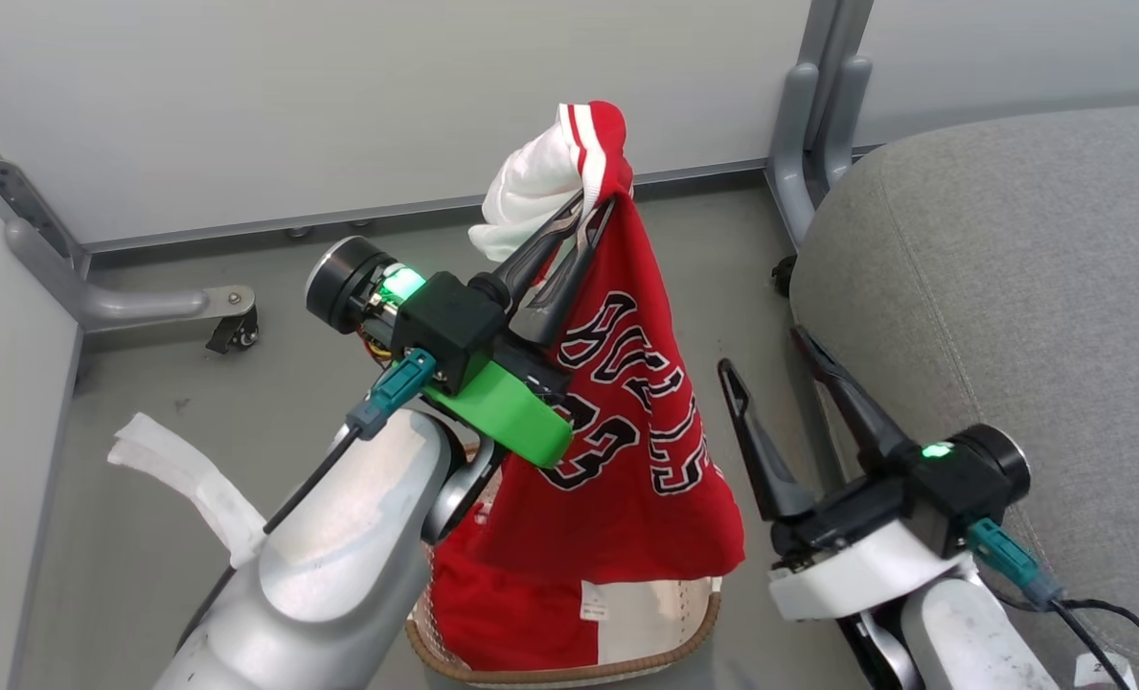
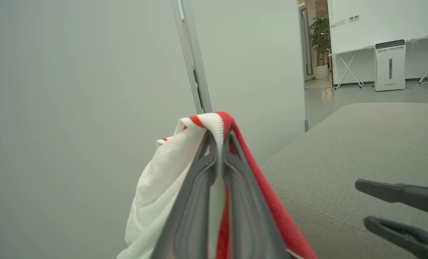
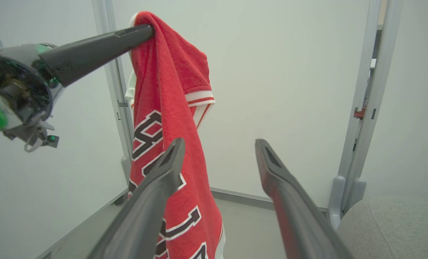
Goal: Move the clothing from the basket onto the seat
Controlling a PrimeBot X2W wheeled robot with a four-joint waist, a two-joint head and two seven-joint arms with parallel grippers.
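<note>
My left gripper is shut on the red jersey, pinching its red-and-white top fold high above the basket. The jersey hangs down with black-white lettering showing, its hem still at the basket's brown rim. A second plain red garment lies inside the basket. In the left wrist view the fingers clamp the striped fold of the jersey. My right gripper is open and empty, just right of the jersey and against the grey seat. In the right wrist view the jersey hangs left of my open right gripper.
Grey partition walls with metal posts and caster feet ring the floor behind. A white strip of cloth or tape hangs off my left arm. The seat's wide top stretches to the right.
</note>
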